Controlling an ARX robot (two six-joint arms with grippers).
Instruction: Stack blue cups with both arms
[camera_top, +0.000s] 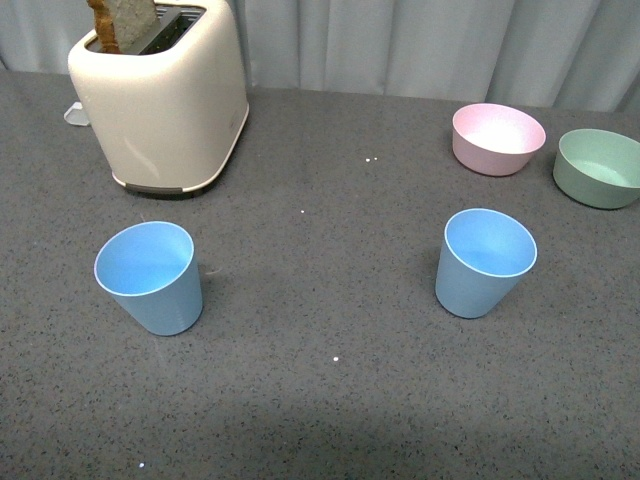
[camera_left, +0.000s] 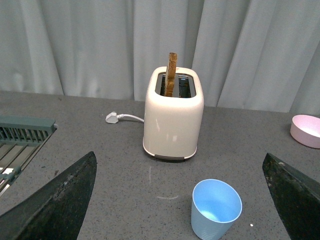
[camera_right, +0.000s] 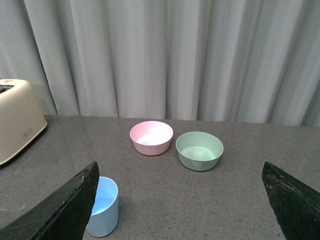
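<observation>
Left cup (camera_top: 150, 280), right cup (camera_top: 483, 265) light blue; toaster (camera_top: 165, 100) cream (brown toast (camera_top: 115, 20)); pink bowl (camera_top: 497, 140); green bowl (camera_top: 598, 170).

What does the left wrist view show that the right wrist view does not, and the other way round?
Only the left wrist view shows the bread slice standing in the toaster, the white plug, the rack and the left blue cup. Only the right wrist view shows the green bowl and the right blue cup. Both show the toaster, the pink bowl, the grey table and the curtain.
</observation>
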